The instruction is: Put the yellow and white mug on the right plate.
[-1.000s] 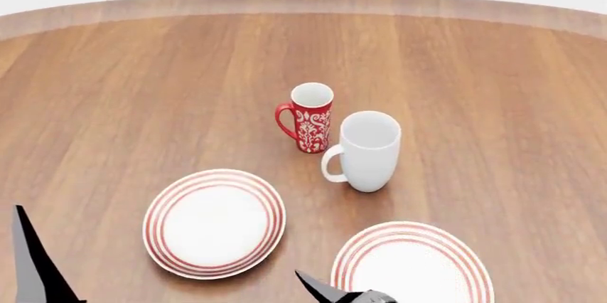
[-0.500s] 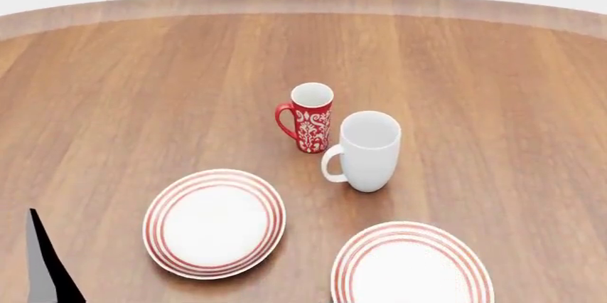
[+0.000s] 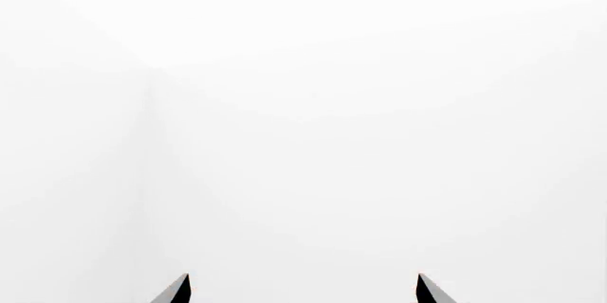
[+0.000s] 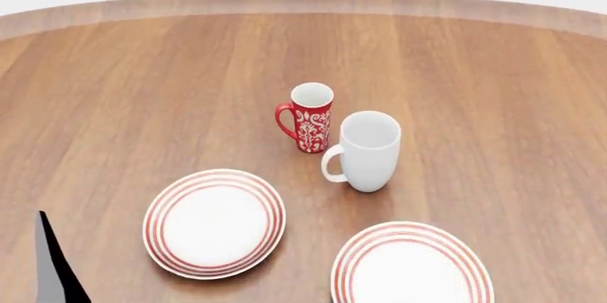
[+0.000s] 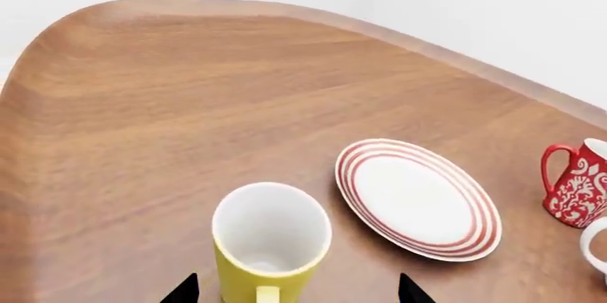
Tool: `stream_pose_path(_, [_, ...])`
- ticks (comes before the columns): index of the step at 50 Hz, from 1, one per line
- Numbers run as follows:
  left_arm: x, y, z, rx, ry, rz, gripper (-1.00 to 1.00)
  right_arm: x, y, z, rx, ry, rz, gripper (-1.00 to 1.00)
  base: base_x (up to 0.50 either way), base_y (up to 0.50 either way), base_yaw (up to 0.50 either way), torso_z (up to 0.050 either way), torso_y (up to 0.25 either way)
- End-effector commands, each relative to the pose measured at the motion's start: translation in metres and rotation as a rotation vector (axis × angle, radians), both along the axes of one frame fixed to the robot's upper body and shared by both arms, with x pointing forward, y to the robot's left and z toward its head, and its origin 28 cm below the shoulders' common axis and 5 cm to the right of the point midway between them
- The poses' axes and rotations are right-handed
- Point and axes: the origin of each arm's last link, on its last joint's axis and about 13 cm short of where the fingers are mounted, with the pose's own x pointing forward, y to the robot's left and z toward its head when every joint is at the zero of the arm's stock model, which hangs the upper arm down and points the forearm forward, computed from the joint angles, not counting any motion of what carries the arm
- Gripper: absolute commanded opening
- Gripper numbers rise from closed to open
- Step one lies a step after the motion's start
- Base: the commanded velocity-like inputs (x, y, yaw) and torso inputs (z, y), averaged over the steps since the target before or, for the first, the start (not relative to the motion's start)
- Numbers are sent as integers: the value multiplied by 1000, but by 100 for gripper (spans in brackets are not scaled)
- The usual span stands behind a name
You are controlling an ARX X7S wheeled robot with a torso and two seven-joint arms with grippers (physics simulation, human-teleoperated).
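Yellow and white mug (image 5: 271, 242) seen only from the right wrist, upright on the desk (image 5: 142, 104) between the spread tips of the right tool (image 5: 296, 290), neither tip visibly touching it.

From the head: two red-ringed plates, left plate (image 4: 215, 222) and right plate (image 4: 413, 274), both bare, plus red mug (image 4: 309, 117) and white mug (image 4: 366, 150) standing close together beyond them. Three mugs in all, two plates. From the right wrist just one plate, near the yellow mug. Left tool (image 3: 303, 290) spread too, facing blank white.
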Motion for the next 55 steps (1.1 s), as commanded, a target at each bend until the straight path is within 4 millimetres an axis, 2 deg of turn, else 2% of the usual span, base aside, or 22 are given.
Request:
stream_pose_path(1, [1,1,1,2,-6,7,100,3,4,-1,11,38,-12,100,0,0,0,0,0])
stream_pose_path(14, [1,1,-1,2,7,3,100,5,6,-2,35,89,-49,100,0,0,0,0,0])
stream_pose_path(38, [2,2,-1,-5,17,4,100,4,7,-12,-28,160,-42,100,0,0,0,0,0])
stream_pose_path(55, [3,2,-2,-6,22,2,100,12,8,-17,-51,168,-49,100,0,0,0,0,0])
